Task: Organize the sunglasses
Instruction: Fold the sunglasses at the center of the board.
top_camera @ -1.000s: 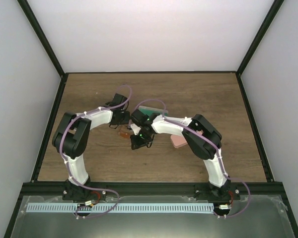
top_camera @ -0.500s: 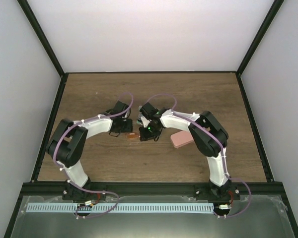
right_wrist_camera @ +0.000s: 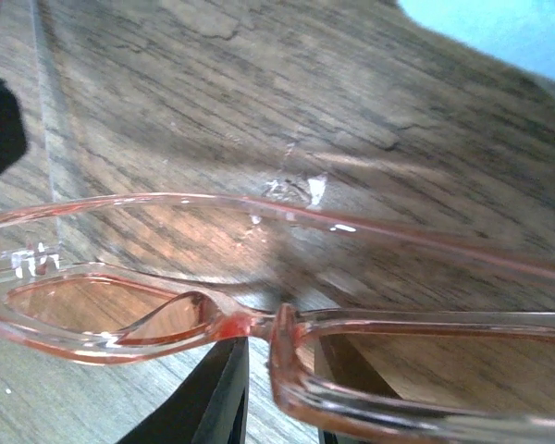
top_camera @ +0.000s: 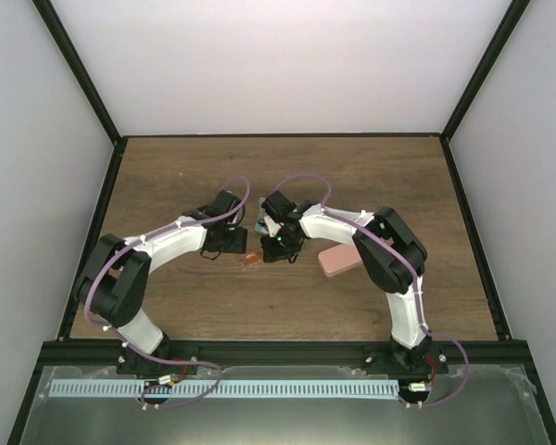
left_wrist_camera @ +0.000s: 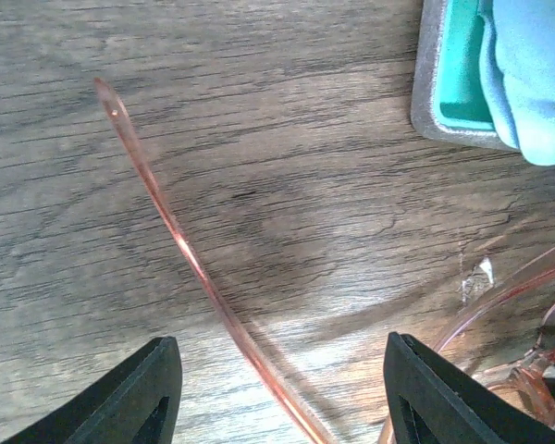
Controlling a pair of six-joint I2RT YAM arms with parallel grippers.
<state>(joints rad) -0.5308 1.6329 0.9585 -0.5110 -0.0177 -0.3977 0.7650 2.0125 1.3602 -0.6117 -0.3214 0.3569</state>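
Right end effector (right_wrist_camera: 276,398) tight on sunglasses (right_wrist_camera: 231,326)

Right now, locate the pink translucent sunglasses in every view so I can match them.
Top external: sunglasses mid-table, left of the pink case.
Left wrist: one temple crosses diagonally; frame at lower right.
Right wrist: frame spans the lower half.
Shared landmark: light blue cloth, top right in both wrist views; unclear from above.
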